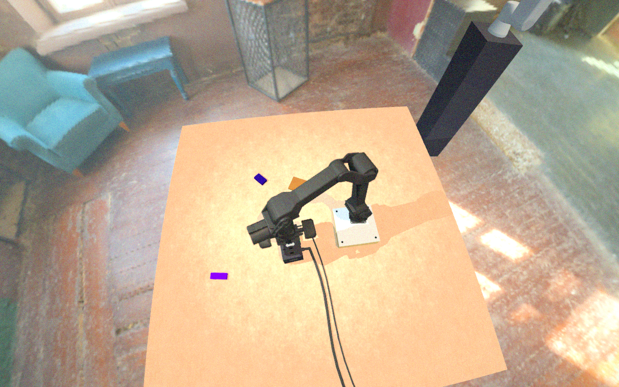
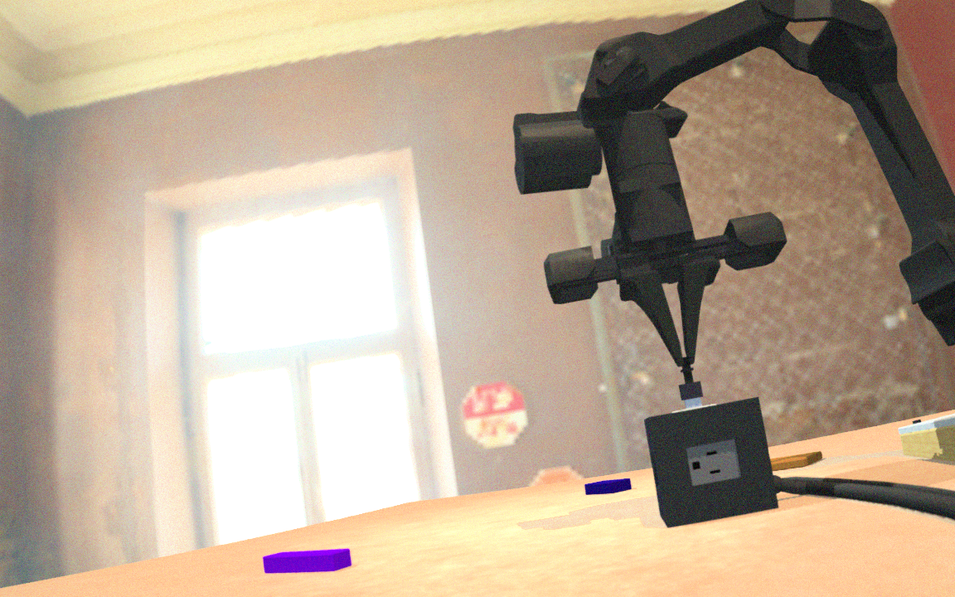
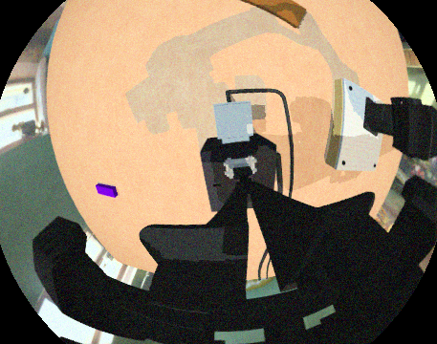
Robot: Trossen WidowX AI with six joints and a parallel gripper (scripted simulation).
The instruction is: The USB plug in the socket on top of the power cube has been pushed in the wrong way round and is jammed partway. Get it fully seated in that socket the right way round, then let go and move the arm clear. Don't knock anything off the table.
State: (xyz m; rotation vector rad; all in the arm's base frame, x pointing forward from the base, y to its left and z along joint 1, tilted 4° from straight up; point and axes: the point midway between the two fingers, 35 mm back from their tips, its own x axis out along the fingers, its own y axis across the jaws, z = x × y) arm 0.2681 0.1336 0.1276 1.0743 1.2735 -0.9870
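Note:
The power cube [image 1: 292, 257] [image 2: 670, 475] [image 3: 209, 179] is dark and stands upright on the table. My gripper [image 2: 686, 365] [image 3: 246, 187] is shut on the USB plug, directly above the cube's top. The plug [image 2: 690, 390] is upright, with its dark body above the cube. A short strip of its pale metal end [image 2: 692, 403] shows between that body and the cube's top. The metal's lower end meets the pale socket plate on top; how far it is inside is hidden. I cannot tell which way round the plug faces.
A violet block [image 1: 218, 276] [image 2: 307, 561] [image 3: 106, 190], a dark blue block [image 1: 260, 179] [image 2: 607, 487] and an orange piece [image 1: 296, 183] [image 2: 796, 461] [image 3: 287, 11] lie on the table. A pale box [image 3: 233, 121] with a cable adjoins the cube. Cables [image 1: 327, 293] run towards the front edge.

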